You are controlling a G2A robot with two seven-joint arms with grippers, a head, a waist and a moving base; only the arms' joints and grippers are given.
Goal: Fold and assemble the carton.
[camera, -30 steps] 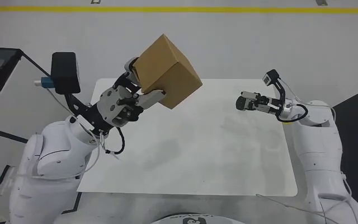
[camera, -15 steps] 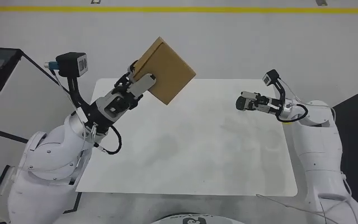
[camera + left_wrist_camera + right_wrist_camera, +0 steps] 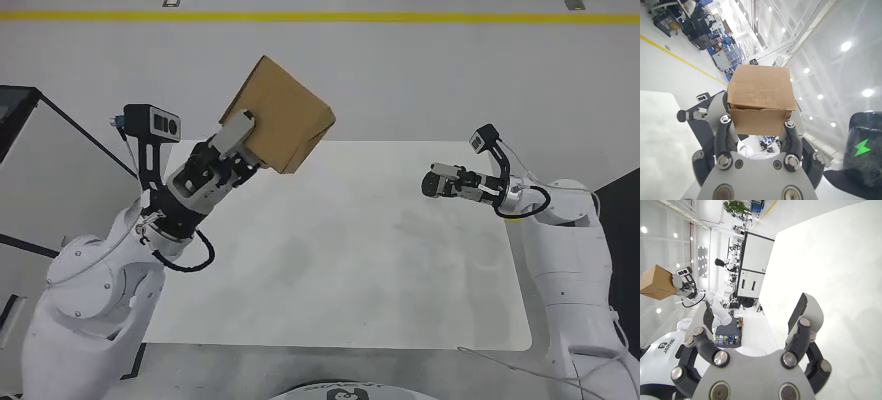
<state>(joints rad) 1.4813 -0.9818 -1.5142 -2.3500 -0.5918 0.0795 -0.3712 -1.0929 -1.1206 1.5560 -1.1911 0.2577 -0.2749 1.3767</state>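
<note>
- Carton (image 3: 278,112) (image 3: 761,98) (image 3: 656,282): plain brown, closed up into a box, raised well off the table (image 3: 400,300) and tilted with one corner uppermost.
- In the top view, hanging over the table's far left corner, partly out past the far edge.
- In the left wrist view, a shut flap with a ragged edge and a thin gap along the near top edge, and light creases on the face above.
- Left gripper (image 3: 245,145) (image 3: 758,130) (image 3: 676,283): clamped on the carton's lower end, one finger (image 3: 237,130) flat against each opposite side, as far apart as the box is wide.
- Carton touched by those two fingers alone and clear of the tabletop.
- Right gripper (image 3: 432,184) (image 3: 755,302): over the table's right side, pointing towards the left arm, well apart from the carton.
- Fingers spread wide, ribbed dark pads (image 3: 797,310) bare and facing each other, touching neither carton nor table.
- White tabletop between the two grippers.
- Beyond the table's far edge, pale floor with a yellow line (image 3: 320,16) (image 3: 677,56).
- At the left edge of the top view, a black screen (image 3: 15,105) on a dark stand.
- Past the table in the right wrist view, a white cabinet (image 3: 753,275) with a dark frame.
</note>
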